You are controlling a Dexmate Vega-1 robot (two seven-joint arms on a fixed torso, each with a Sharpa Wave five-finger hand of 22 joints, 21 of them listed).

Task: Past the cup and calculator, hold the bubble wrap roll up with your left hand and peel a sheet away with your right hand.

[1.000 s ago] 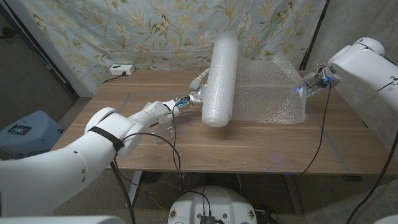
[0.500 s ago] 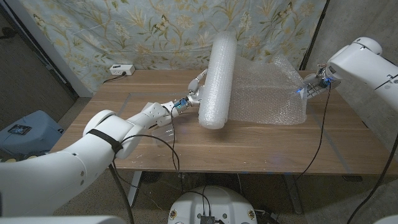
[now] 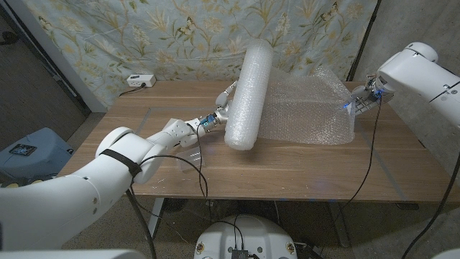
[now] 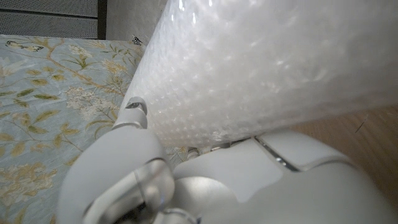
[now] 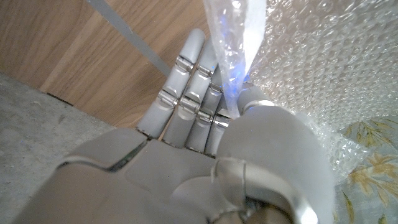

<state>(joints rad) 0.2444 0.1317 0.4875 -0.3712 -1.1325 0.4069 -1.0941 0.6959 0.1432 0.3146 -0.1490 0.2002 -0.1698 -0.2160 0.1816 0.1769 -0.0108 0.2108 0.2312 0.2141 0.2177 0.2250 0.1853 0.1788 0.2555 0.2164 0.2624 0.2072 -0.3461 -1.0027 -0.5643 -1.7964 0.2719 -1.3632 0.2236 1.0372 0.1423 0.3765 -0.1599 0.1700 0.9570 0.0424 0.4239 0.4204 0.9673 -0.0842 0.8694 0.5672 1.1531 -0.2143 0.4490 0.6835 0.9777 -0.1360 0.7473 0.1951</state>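
Observation:
A thick bubble wrap roll (image 3: 249, 92) leans upright over the wooden table (image 3: 215, 165), its top tilted toward the far side. My left hand (image 3: 225, 103) presses against the roll's left side and holds it up; the left wrist view has the roll (image 4: 273, 62) lying right against my left hand (image 4: 186, 174). An unrolled sheet (image 3: 309, 108) stretches from the roll to the right. My right hand (image 3: 357, 101) pinches the sheet's far right edge. In the right wrist view the sheet edge (image 5: 236, 37) runs between the thumb and fingers of my right hand (image 5: 205, 143).
A white power strip (image 3: 141, 80) lies at the table's far left corner. A floral curtain (image 3: 180, 36) hangs behind the table. A blue bin (image 3: 29, 155) stands on the floor to the left. Cables dangle off the table's front and right sides.
The roll's lower end has swung a little to the left and the roll leans a little more. The sheet is stretched slightly wider. My right hand holds the sheet's edge in much the same place.

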